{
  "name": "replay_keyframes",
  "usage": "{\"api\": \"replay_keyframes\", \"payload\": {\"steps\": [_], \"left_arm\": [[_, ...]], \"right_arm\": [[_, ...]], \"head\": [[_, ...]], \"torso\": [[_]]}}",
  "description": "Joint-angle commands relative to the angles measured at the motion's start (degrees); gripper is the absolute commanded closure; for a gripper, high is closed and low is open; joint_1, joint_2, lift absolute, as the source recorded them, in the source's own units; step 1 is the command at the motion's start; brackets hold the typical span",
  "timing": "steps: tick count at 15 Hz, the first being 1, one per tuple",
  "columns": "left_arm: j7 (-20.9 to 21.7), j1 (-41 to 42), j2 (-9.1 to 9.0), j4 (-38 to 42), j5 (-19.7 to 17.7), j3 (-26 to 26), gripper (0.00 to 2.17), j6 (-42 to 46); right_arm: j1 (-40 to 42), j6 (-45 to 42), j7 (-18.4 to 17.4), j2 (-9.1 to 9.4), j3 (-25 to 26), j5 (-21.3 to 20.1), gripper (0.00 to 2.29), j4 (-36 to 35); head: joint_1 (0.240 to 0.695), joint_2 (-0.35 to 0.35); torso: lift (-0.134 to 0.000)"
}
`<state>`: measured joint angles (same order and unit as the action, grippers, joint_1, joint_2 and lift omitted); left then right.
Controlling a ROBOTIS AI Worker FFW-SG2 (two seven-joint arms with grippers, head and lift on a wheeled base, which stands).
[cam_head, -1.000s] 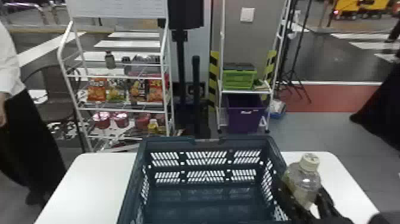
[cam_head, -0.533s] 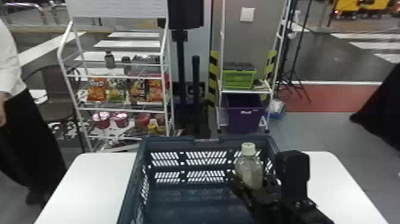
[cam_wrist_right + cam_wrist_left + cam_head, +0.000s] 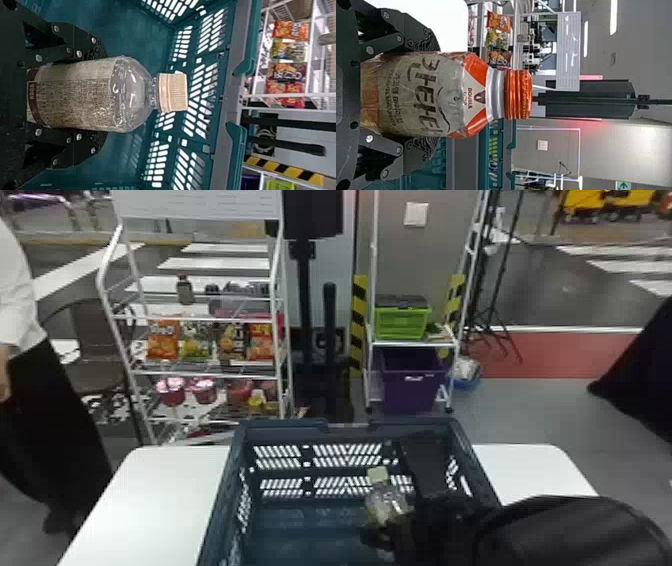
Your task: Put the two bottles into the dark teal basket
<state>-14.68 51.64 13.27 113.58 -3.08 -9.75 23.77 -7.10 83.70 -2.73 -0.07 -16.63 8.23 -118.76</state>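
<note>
The cream-capped bottle (image 3: 134,95) was tilted, leaning about halfway over, inside the dark teal basket (image 3: 280,424), towards its right side. The right gripper (image 3: 101,97) had its fingers closed around the labelled body; whether the base touched the basket floor I couldn't tell. The orange-capped bottle (image 3: 474,95) was upright in the left gripper (image 3: 431,97), its fingers pressed against both sides of the label, with the basket beyond it and off to the right.

Both looked like thin plastic, moderately light if full, with some give at the waist and slick film where the pads pressed. I judged the middle of the body the right hold: firm enough against slipping, gentle enough not to dent. The first seemed to want lowering to the floor before any letting go, lest it topple; the second had yet to go over the rim.

The basket had slotted, stiff-looking walls and sat on a smooth white table (image 3: 150,500). Past it, far left, a wire rack (image 3: 200,375) carried snack bags (image 3: 165,340); far right, a lime green crate (image 3: 400,322) stood above a purple bin (image 3: 410,390).
</note>
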Motion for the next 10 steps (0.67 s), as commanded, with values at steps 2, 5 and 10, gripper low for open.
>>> {"api": "replay_keyframes", "payload": {"steps": [2,5,10], "left_arm": [[0.0,0.0,0.00,-0.4,-0.1,0.0,2.15,0.2],[0.0,0.0,0.09,-0.5,-0.3,0.0,2.15,0.2],[0.2,0.0,0.27,0.0,-0.3,0.0,2.15,0.2]], "right_arm": [[-4.4,-0.6,0.0,0.12,-0.1,2.7,2.03,8.3],[-6.7,-1.3,0.0,0.12,-0.5,3.5,1.87,12.4],[-7.6,-1.3,0.0,0.12,-0.3,5.0,0.00,13.4]], "head": [[0.499,0.000],[0.499,0.000],[0.499,0.000]], "torso": [[0.000],[0.000],[0.000]]}}
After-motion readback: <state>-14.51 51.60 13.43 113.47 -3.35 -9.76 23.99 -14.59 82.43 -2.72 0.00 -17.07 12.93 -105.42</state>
